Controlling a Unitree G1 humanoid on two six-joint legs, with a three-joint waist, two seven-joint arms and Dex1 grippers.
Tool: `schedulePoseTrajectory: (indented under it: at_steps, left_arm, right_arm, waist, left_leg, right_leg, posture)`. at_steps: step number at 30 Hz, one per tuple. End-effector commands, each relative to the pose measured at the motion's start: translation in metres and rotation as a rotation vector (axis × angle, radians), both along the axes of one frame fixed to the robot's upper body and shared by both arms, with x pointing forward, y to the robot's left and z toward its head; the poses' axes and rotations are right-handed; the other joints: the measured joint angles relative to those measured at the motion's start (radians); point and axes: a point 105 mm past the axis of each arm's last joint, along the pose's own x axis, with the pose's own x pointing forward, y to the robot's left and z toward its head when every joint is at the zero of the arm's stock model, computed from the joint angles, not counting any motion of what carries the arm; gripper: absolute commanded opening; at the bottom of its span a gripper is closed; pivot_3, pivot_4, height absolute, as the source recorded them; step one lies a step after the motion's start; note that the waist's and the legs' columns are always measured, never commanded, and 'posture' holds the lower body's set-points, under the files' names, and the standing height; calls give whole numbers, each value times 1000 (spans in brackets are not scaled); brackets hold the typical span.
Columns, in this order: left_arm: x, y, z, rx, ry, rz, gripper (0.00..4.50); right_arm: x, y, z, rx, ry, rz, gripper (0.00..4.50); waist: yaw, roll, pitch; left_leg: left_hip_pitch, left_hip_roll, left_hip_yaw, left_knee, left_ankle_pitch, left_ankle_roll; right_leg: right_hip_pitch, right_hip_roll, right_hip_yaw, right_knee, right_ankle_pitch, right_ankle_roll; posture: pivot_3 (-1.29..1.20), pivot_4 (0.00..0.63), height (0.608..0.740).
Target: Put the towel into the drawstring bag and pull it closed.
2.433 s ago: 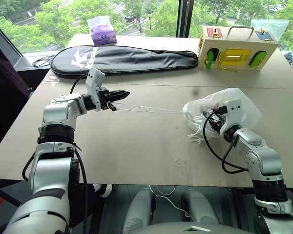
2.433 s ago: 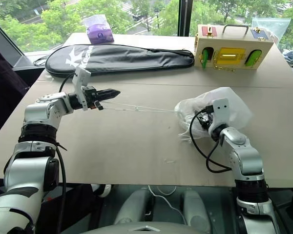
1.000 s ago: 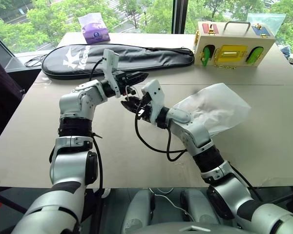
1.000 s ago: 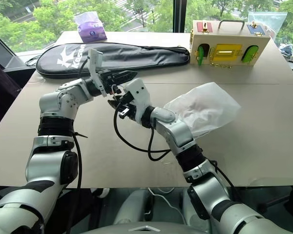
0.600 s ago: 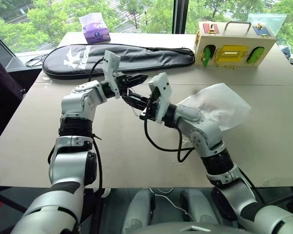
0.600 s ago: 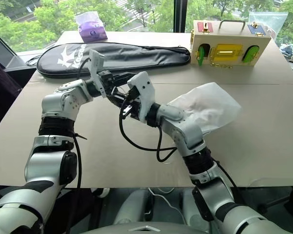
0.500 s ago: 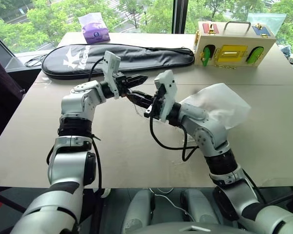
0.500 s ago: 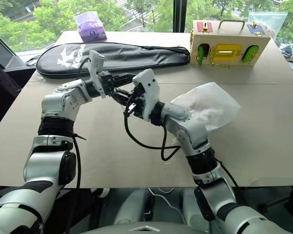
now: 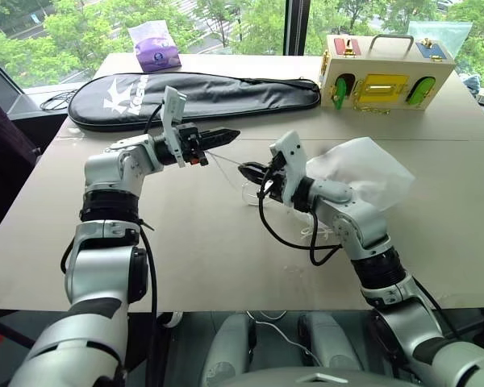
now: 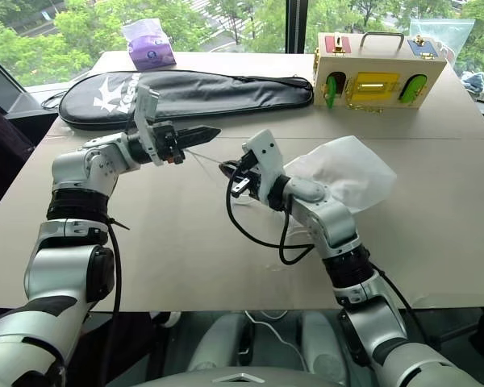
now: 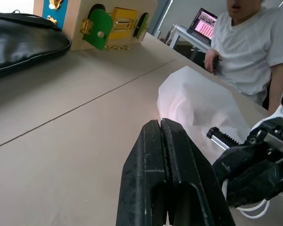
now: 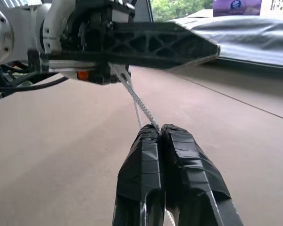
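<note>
Drawstring bag [image 9: 361,168] lies bulged on the table [image 9: 185,242], just behind my right gripper [image 9: 252,170], on the side away from the left arm. I take the towel to be inside, though the fabric hides it; can't confirm.

Right gripper: fingers pressed together on the cord [image 12: 140,106], as the right wrist view shows. The strand runs from those tips up to the left gripper [image 9: 224,134], whose fingers are also together; the cord passes beside its body, but whether its tips pinch it I can't tell.

Why held this way, my reading: both grippers level and facing each other over the table, so drawing them apart tensions the cord and cinches the mouth.

Beyond the left gripper: black racket case [image 9: 202,93]. Beyond the bag: wooden latch box [image 9: 383,76]. A seated person [image 11: 254,42] is visible in the left wrist view.
</note>
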Motion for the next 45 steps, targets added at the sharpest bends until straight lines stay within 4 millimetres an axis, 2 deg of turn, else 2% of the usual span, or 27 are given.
schedulePoseTrajectory:
  at_steps: [1, 2, 5, 9, 14, 19, 21, 23, 24, 25, 29, 33, 34, 35, 37, 40, 42, 43, 45]
  left_arm:
    - [5, 15, 27, -62, -54, 69, 0]
    - [6, 16, 26, -59, -48, 79, 0]
    - [9, 16, 23, -60, -34, 93, 0]
    - [11, 16, 21, -67, -25, 104, 0]
    - [7, 18, 21, -66, -29, 96, 0]
    - [-3, 17, 32, -84, -52, 42, 0]
    - [-7, 14, 36, -81, -61, 15, 0]
    - [-10, 13, 37, -79, -61, 4, 0]
    - [-12, 11, 40, -82, -63, -12, 0]
    - [-14, 9, 41, -83, -64, -25, 0]
    - [-20, 6, 44, -84, -64, -52, 0]
    - [-22, 3, 44, -81, -63, -63, 0]
    - [-22, 3, 44, -81, -64, -63, 0]
    - [-22, 3, 44, -80, -65, -64, 0]
    - [-22, 3, 44, -79, -68, -64, 0]
    - [-22, 3, 43, -75, -70, -62, 0]
    - [-21, 3, 43, -75, -69, -60, 0]
    - [-21, 3, 42, -74, -68, -56, 0]
    - [-20, 3, 40, -72, -67, -52, 0]
  right_arm:
    - [-1, -10, -6, -45, -29, -16, 57]
    - [-2, -11, -7, -52, -31, -13, 57]
    - [-6, -15, -9, -67, -24, 7, 741]
    - [-3, -29, -7, -70, -54, -39, 2485]
    - [-8, -33, -1, -65, -89, -11, 2485]
    - [-2, -7, 4, -87, -155, 13, 2485]
    - [0, 4, 7, -82, -161, 41, 3019]
    - [1, 10, 8, -76, -162, 58, 3749]
    - [7, 14, 10, -80, -178, 32, 4290]
    - [12, 18, 10, -91, -194, 14, 4446]
    - [21, 28, 7, -99, -202, -2, 4446]
    - [21, 36, 3, -92, -180, 27, 4446]
    - [20, 38, 4, -83, -176, 34, 3944]
    - [19, 39, 4, -70, -171, 40, 3662]
    - [18, 40, 5, -62, -166, 45, 2581]
    - [17, 38, 3, -64, -162, 40, 1273]
    - [17, 37, 2, -63, -160, 36, 196]
    - [17, 36, 2, -62, -158, 32, 25]
    - [17, 33, 2, -57, -155, 26, 25]
  waist:
    - [0, 0, 0]
    - [0, 0, 0]
    - [1, 0, 0]
    - [2, 0, 0]
    - [1, 0, 0]
    - [-2, 0, 0]
    - [-4, 0, 0]
    - [-2, 0, 0]
    - [-1, 0, 0]
    - [-1, 0, 0]
    - [1, 0, 0]
    - [-1, 0, 0]
    - [-1, 0, 0]
    - [-2, 0, 0]
    - [-2, 0, 0]
    - [-2, 0, 0]
    - [-1, 0, 0]
    - [-1, 0, 0]
    - [-1, 0, 0]
  left_leg:
    - [0, 0, 0, 0, 0, 0]
    - [0, 0, 0, 0, 0, 0]
    - [0, 0, 0, 0, 0, 0]
    - [0, 0, 0, 0, 0, 0]
    - [0, 0, 0, 0, 0, 0]
    - [0, 0, 1, 0, 0, 0]
    - [1, 0, 0, 0, 1, -2]
    - [1, 1, 0, 0, 2, -3]
    - [1, 1, 0, 0, 2, -3]
    - [1, 0, 0, 0, 2, -3]
    - [1, 0, 0, 0, 2, -3]
    - [1, 0, 0, 0, 2, -4]
    - [1, 0, 0, 0, 2, -4]
    - [1, 0, 0, 0, 2, -4]
    - [1, 0, 0, 0, 2, -4]
    - [1, 0, 0, 0, 2, -4]
    - [1, 0, 0, 0, 2, -4]
    - [1, 0, 0, 0, 2, -4]
    - [1, 0, 0, 0, 2, -4]
  right_leg:
    - [0, 0, 0, 0, 0, 0]
    - [0, 0, 0, 0, 0, 0]
    - [0, 0, 0, 0, 0, 0]
    - [0, 0, 0, 0, 0, 0]
    - [0, 0, 0, 0, 0, 0]
    - [0, 0, 1, 0, 0, 0]
    - [0, 0, 1, 1, 0, 0]
    - [0, 1, 1, 1, 0, 0]
    - [0, 1, 1, 1, 0, 0]
    - [0, 0, 1, 1, 0, 0]
    - [0, 0, 1, 1, 0, 0]
    - [0, 0, 1, 1, 0, 0]
    - [0, 0, 1, 1, 0, 0]
    - [0, 0, 1, 1, 0, 0]
    - [0, 0, 1, 1, 0, 0]
    - [0, 0, 1, 1, 0, 0]
    - [0, 0, 1, 1, 0, 0]
    - [0, 0, 1, 1, 0, 0]
    - [0, 0, 1, 1, 0, 0]
  posture:
    - [0, 150, 740]
    - [0, 150, 740]
    - [0, 150, 740]
    - [0, 150, 740]
    - [0, 150, 740]
    - [0, 150, 740]
    - [0, 150, 740]
    - [0, 150, 740]
    - [0, 150, 740]
    - [0, 150, 740]
    - [0, 150, 740]
    - [0, 150, 740]
    - [0, 150, 740]
    - [0, 150, 740]
    - [0, 150, 740]
    - [0, 150, 740]
    - [0, 150, 740]
    - [0, 150, 740]
    - [0, 150, 740]
